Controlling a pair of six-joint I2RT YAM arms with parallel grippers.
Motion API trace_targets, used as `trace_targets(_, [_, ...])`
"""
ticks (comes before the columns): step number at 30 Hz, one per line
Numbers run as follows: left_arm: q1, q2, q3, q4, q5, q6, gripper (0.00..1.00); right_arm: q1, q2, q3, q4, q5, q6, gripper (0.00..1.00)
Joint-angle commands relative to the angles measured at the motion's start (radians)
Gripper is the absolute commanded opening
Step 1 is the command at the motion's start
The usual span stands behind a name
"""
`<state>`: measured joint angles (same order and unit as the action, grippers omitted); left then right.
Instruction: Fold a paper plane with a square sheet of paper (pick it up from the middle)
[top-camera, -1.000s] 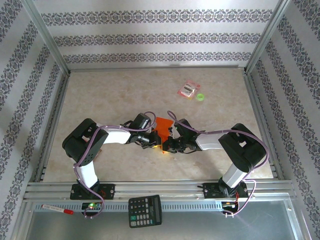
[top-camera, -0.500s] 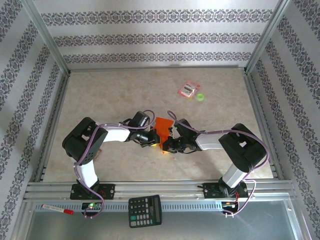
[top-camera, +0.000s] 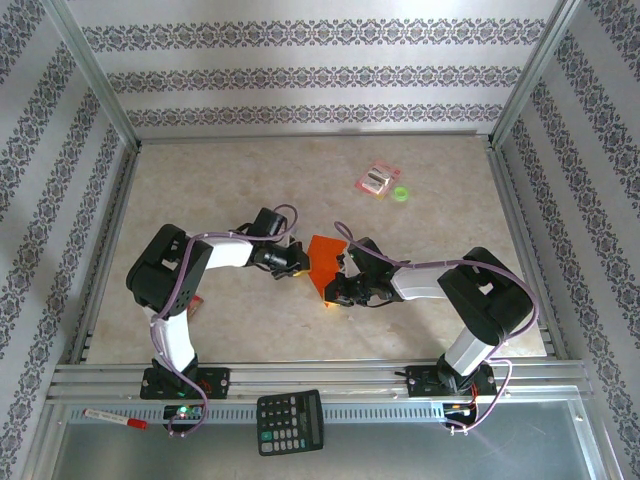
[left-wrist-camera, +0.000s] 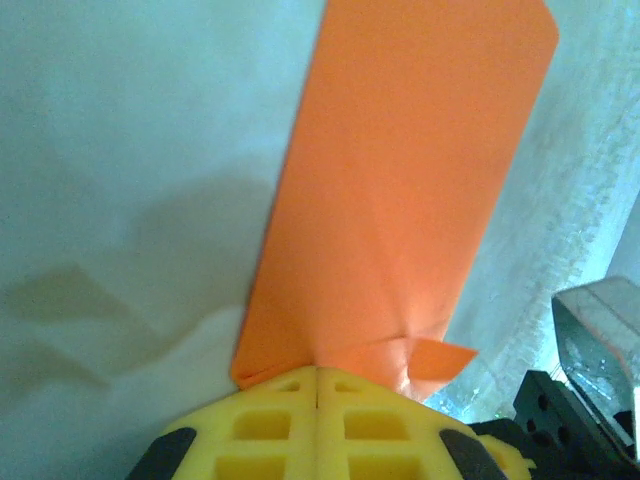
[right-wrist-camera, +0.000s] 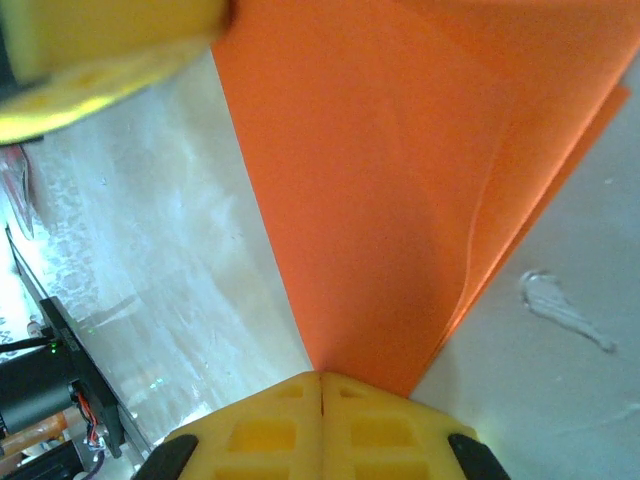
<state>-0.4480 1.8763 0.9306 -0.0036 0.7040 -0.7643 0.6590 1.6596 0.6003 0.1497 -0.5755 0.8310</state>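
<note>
While both claws are shut and only the right one holds the orange sheet (top-camera: 326, 258) down, folding looks roughly half done: it is layered and narrowed, but not yet a pointed dart. It is held at the middle of the table (top-camera: 220, 190), with the left claw (top-camera: 297, 262) at its 9 o'clock edge and the right claw (top-camera: 336, 291) at 5 o'clock.

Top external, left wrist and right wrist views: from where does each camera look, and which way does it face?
Top external: fixed above and behind the arms, looking down on the table; both arms show, left tool and right tool meeting at the orange paper.
Left wrist: on the left wrist, looking along its shut yellow fingers, which are at the paper's edge.
Right wrist: on the right wrist, looking along its shut fingers, which hold the paper down.
Shared: all three views show that paper.
</note>
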Motion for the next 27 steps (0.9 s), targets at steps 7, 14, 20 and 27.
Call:
trace_targets(7, [0.088, 0.072, 0.089, -0.068, -0.062, 0.075, 0.04, 0.012, 0.05, -0.086, -0.258, 0.159, -0.039, 0.0])
trace_targets(14, [0.127, -0.043, 0.045, -0.048, -0.084, 0.062, 0.14, 0.012, 0.016, -0.102, -0.29, 0.086, -0.124, 0.0])
trace_targets(20, [0.113, -0.266, -0.124, -0.016, -0.067, 0.033, 0.26, 0.014, -0.15, -0.094, -0.319, -0.007, -0.226, 0.0])
trace_targets(27, [0.019, -0.437, -0.29, 0.073, -0.058, -0.001, 0.37, -0.035, -0.374, -0.024, -0.288, 0.11, -0.227, 0.23])
